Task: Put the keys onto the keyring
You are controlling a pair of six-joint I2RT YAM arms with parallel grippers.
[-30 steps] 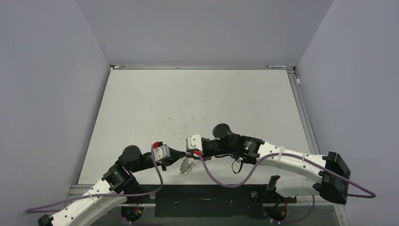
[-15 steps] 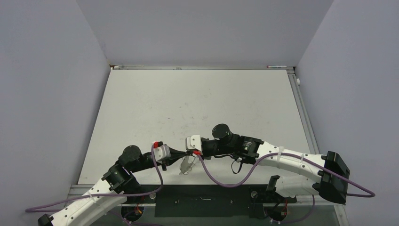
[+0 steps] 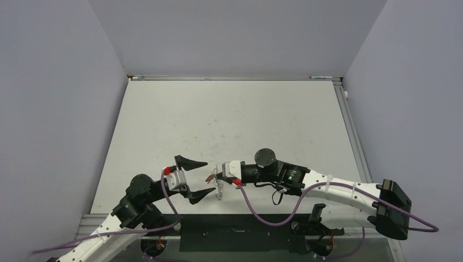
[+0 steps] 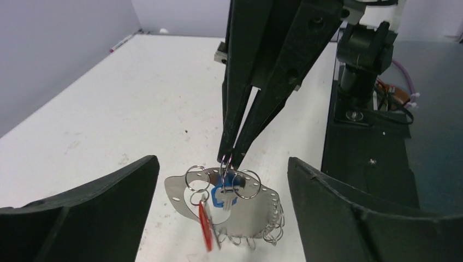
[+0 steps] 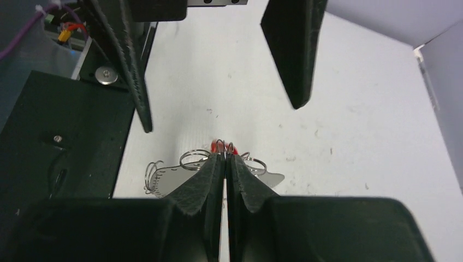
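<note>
A: which step are we on?
B: a late one, I'd say. In the left wrist view the keyring (image 4: 240,215) hangs low centre of frame, with the red key (image 4: 205,226) dangling at its lower left and the blue key (image 4: 224,194) against its upper middle. Both look threaded on loops, but I can't confirm the wire is fully through
A: claws?
B: right claw (image 4: 229,158) reaches down from top centre, fingers pressed together on a rim loop (image 4: 225,162) at the top of the ring, so it carries the whole thing. Left claw (image 3: 209,177) is spread wide, one finger either side of the ring, touching nothing and holding nothing
A: is the ring on the table (image 4: 136,109)?
B: no, it's hanging in the air, well clear of it. Top view puts it lower centre, between the two arms
A: next move?
B: my read: check both keys hang free, then lay the ring flat and let go. If one isn't seated, the left claw has to close on that key's head. The heads are tiny next to the fingers, so alignment must be tight. Risk is a key slipping off when the ring tilts
</note>
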